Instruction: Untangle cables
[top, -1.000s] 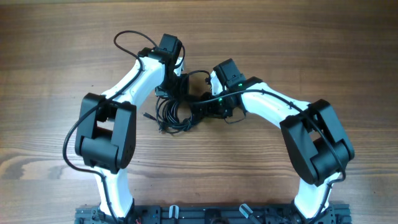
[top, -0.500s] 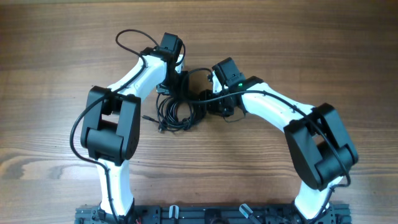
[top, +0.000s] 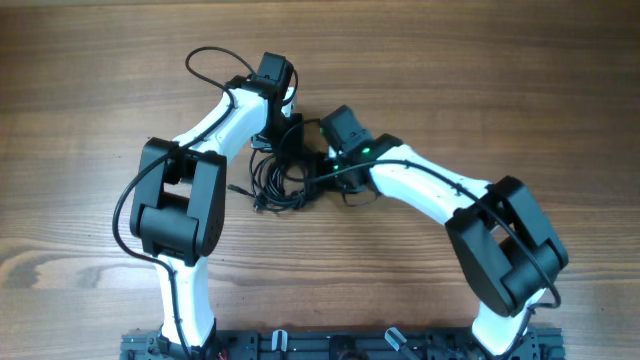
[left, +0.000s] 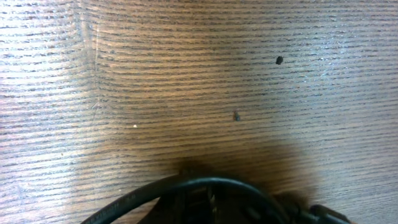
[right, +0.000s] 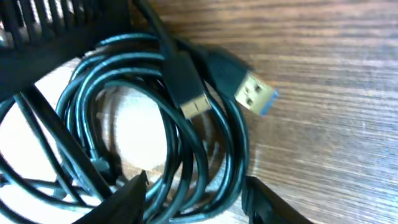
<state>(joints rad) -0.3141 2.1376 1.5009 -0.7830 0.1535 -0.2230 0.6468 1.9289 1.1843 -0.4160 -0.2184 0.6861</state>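
Note:
The cables (top: 283, 185) lie as a black coiled bundle on the wooden table, between my two arms. My left gripper (top: 278, 135) is at the bundle's far edge. In the left wrist view its fingers stand close together at the bottom (left: 208, 205), and a black cable strand (left: 205, 182) arches over their tips. My right gripper (top: 315, 165) is at the coil's right side. In the right wrist view it is open (right: 199, 199), with several coil strands (right: 239, 149) running between its two dark fingers. A gold and blue USB plug (right: 255, 93) and a smaller plug (right: 186, 87) lie on the coil.
A loose plug end (top: 237, 186) pokes out left of the bundle. The left arm's own thick wire (top: 200, 62) loops above its forearm. Bare wood table (left: 186, 74) lies beyond the left gripper, marked with two small dark specks.
The right arm has swung left, bringing its gripper closer onto the coil. The left arm's elbow shifted slightly right early on, and its gripper stayed at the bundle.

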